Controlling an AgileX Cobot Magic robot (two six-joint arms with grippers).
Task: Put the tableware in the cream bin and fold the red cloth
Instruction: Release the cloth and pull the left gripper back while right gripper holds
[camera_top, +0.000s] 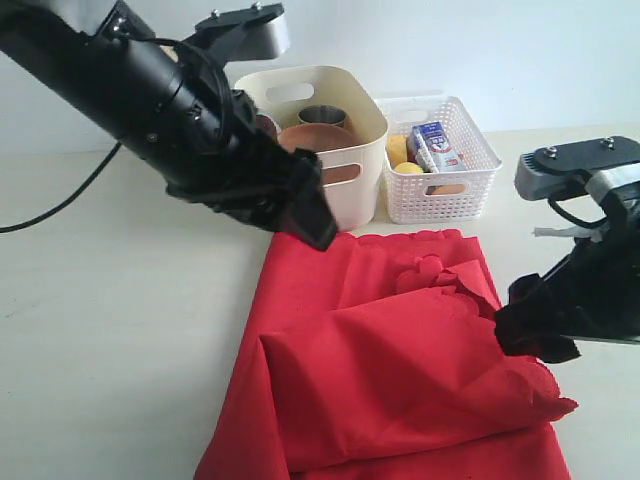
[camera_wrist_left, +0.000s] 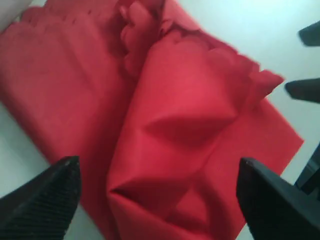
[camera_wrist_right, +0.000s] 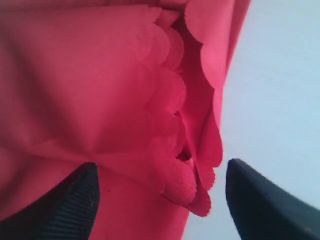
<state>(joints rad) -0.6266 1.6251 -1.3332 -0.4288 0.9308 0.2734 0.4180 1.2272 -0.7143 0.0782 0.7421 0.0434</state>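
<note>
**Tableware binned, cloth half-folded and rumpled**

From where I stand, the folding is the step in hand. The tall cream plastic bin (camera_top: 362, 150) at the back holds a steel cup (camera_top: 322, 116) and a round brown wooden plate (camera_top: 316, 137). What else lies in it I cannot make out. Just beside it is a low white lattice basket (camera_top: 452, 195) with a milk carton (camera_top: 434, 146) and something yellow in it.

The large bright red cloth with scalloped edges (camera_top: 400, 370) is spread on the pale tabletop (camera_top: 100, 300) in front of both containers. One flap has been laid over the rest, but loosely: it billows, with a bunched wrinkle near its far edge and a scalloped corner sticking out on the right.

The left gripper (camera_top: 310, 215) hangs above the cloth's far-left corner, close to the bin, its fingers spread wide with nothing between them. The right gripper (camera_top: 535, 335) hovers above the cloth's right edge. In its wrist view the fingers (camera_wrist_right: 75, 200) stand apart on either side of the scalloped border, and I see no pinch on the fabric.

I would say the fold is partly made but not tidy. The next move probably calls for taking hold of an edge or corner cleanly, one layer only, and drawing it flat across. The risk is that loose scallops bunch further or both layers get dragged together.
</note>
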